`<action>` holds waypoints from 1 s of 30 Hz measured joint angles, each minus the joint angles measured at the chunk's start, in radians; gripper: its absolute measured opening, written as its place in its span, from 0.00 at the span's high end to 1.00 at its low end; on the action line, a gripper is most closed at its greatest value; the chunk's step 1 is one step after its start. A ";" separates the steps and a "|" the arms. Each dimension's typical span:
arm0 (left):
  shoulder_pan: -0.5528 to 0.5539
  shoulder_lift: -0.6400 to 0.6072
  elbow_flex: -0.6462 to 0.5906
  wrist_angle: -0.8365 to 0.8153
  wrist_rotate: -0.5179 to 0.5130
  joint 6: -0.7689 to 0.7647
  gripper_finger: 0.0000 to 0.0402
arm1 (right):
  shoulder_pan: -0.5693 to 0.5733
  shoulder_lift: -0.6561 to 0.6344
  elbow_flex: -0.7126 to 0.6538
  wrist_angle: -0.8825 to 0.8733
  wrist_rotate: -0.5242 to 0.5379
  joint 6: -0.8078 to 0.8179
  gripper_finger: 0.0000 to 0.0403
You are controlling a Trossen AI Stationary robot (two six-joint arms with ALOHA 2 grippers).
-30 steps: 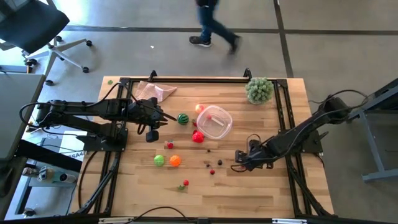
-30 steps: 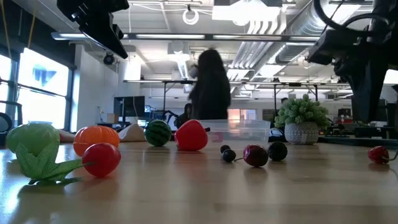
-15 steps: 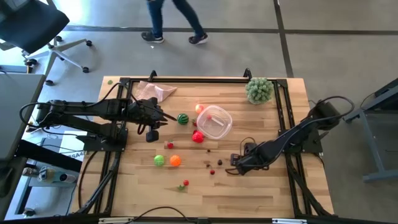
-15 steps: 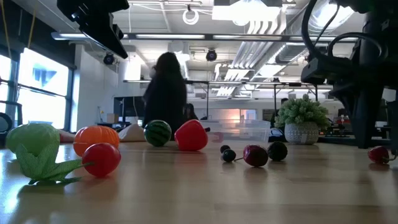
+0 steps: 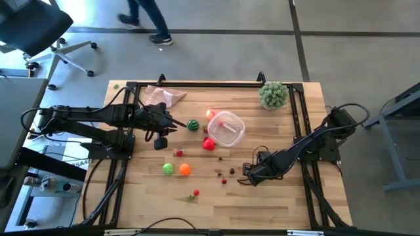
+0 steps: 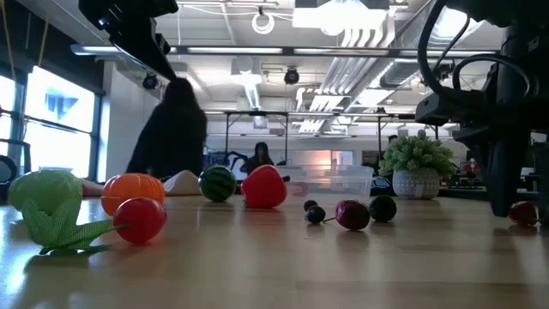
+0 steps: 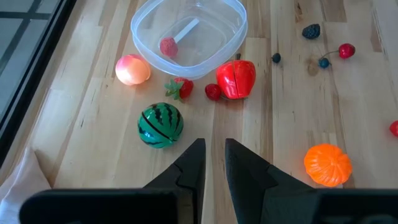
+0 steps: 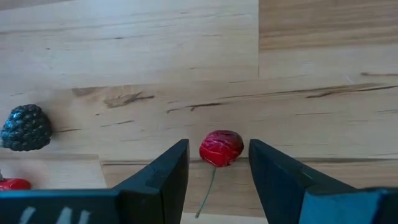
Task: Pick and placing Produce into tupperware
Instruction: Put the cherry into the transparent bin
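Straddling a red cherry (image 8: 221,148): right hand (image 8: 217,163), fingers apart.

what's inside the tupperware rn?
In the tupperware, the left wrist view shows one small red piece with a pale stick. The rest of its floor looks bare; nothing covers it.

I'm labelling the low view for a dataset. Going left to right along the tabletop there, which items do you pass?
Green leafy ball → orange ball → striped green ball → red piece → dark red berry → potted plant → red cherry beside the right pincer.
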 joint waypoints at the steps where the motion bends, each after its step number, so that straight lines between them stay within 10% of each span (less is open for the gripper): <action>1: 0.000 0.000 0.000 0.000 0.000 0.000 0.87 | -0.002 0.000 0.000 -0.002 -0.003 -0.005 0.62; 30: 0.000 0.000 0.000 0.000 0.000 0.000 0.87 | -0.023 0.000 -0.001 -0.009 -0.029 -0.112 0.79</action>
